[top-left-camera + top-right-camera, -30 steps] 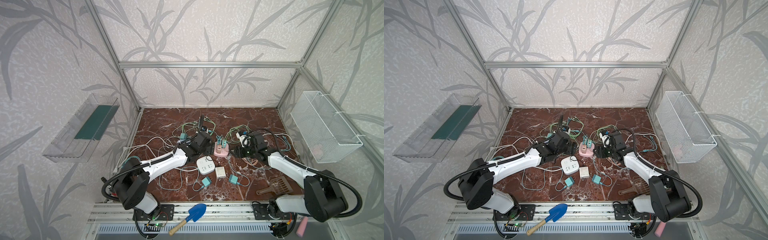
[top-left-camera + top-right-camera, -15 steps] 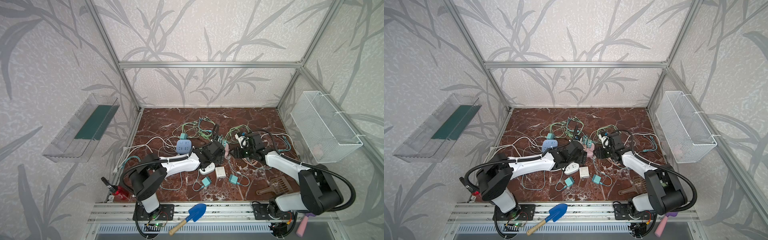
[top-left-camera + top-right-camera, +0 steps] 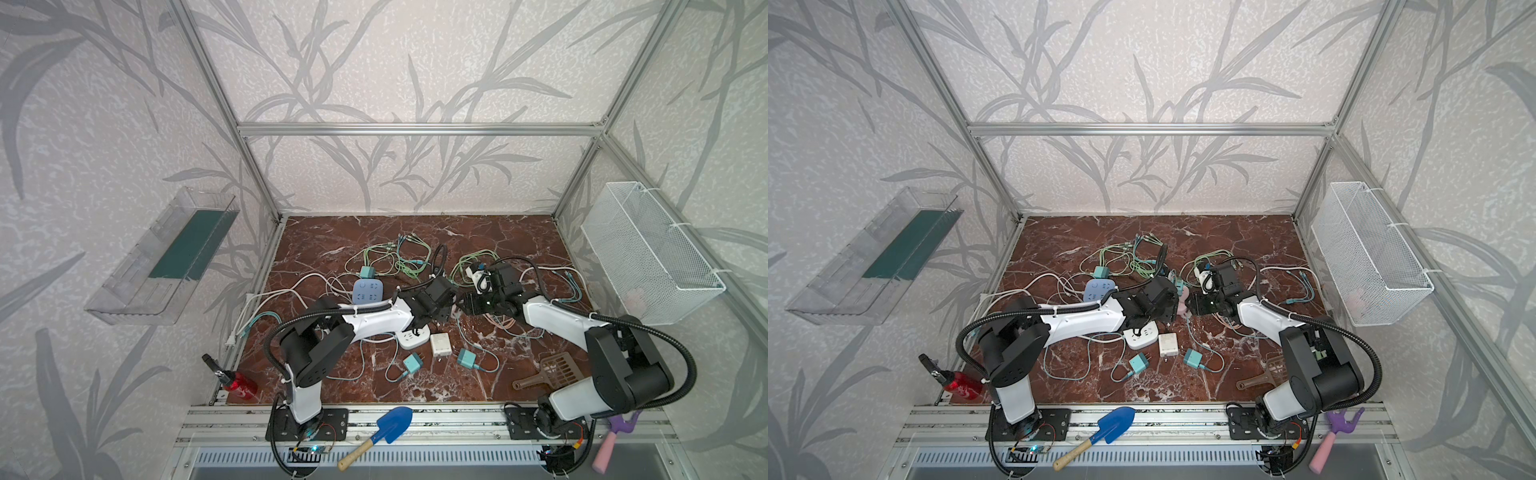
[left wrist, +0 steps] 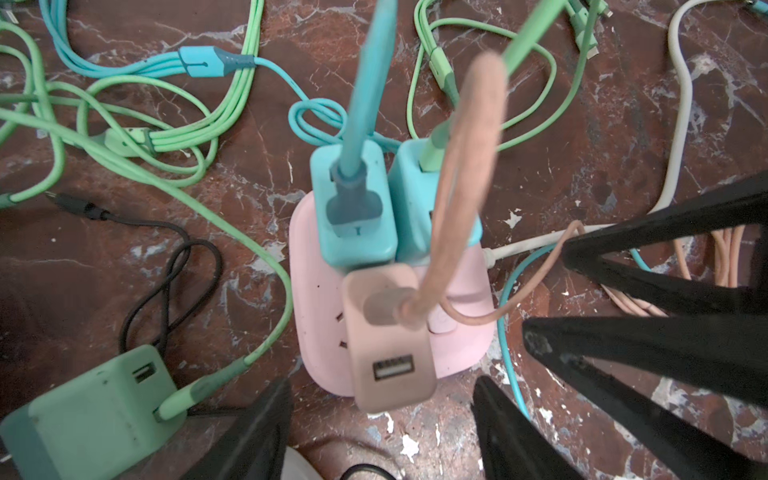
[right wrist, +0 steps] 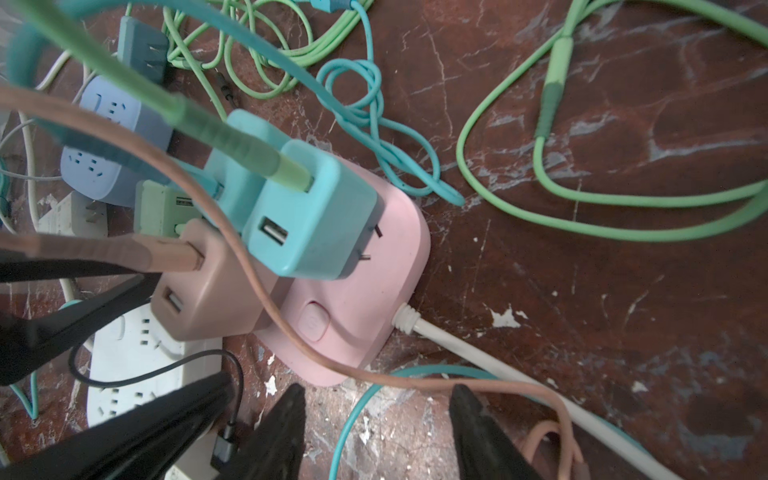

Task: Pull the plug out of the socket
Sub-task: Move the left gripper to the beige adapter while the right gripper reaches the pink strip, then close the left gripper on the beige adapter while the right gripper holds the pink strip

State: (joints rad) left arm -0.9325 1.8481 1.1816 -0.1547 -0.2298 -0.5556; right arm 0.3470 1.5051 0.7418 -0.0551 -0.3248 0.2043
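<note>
The dusty-pink cube charger plug (image 4: 390, 336) sits in the rounded pink socket block (image 4: 316, 291) on the red marble tabletop (image 4: 623, 124). It looks light, rigid, smooth and likely tight, so take its flat sides and pull straight out. The left gripper (image 4: 380, 386) brackets it, jaws apart; the right gripper (image 5: 376, 388), also apart, hovers beside the block. Two teal chargers (image 4: 353, 208) crowd it, and its looping pink cable (image 4: 465, 166) may snag.

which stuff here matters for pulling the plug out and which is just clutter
Job: pink socket, pink plug and teal plugs seated in it.
Clutter: blue shovel, red bottle, brown scoop, white socket, blue socket, loose teal plugs.
</note>
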